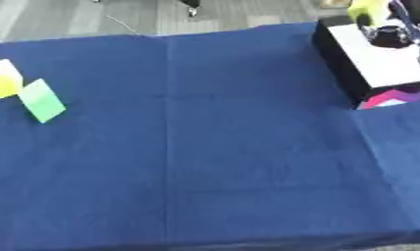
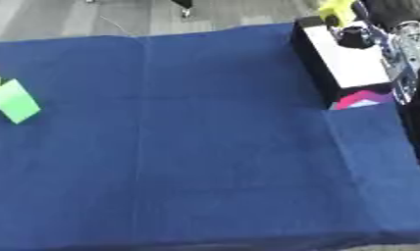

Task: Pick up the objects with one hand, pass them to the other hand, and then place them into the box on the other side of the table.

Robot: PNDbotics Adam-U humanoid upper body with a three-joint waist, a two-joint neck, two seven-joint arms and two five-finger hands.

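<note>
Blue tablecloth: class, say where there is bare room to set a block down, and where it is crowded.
Bare: the blue tablecloth between the green block and the box, down to the near edge. Crowded: the left edge, with the yellow block, and the box, under the right hand.

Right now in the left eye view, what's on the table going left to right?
Yellow block at the left edge → green block → bare blue tablecloth → box at the right, with the right hand over its far end carrying a yellow-green object.
</note>
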